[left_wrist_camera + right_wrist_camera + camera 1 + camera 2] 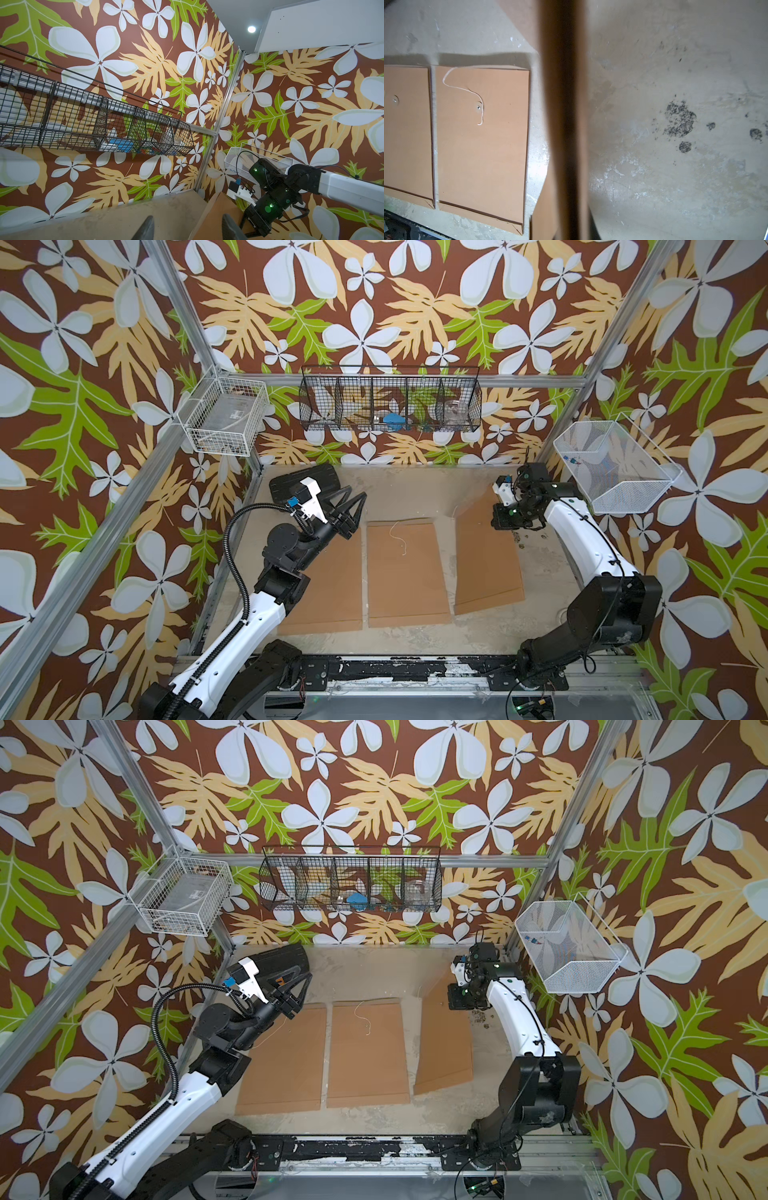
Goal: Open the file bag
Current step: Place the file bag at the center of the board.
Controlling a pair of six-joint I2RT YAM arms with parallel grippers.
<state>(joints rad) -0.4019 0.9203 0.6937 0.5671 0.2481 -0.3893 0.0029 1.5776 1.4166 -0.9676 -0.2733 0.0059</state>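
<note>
The table (415, 489) is bare beyond the far edges but for a black object at the back left. The right gripper (498, 524) clamps the right file bag's (486, 564) raised right edge. The left gripper (357, 499), jaws parted and empty, hangs above the left file bag's (328, 593) far end.

Robotics lab cell, aluminium frame (532, 382), floral backdrop walls (374, 302), hanging wire basket (332, 406)

light: bright overhead, ceiling lamp (251, 29) glaring | shadows: soft | right wrist: near band, probably file bag (562, 124), defocused | edges: bowed
</note>
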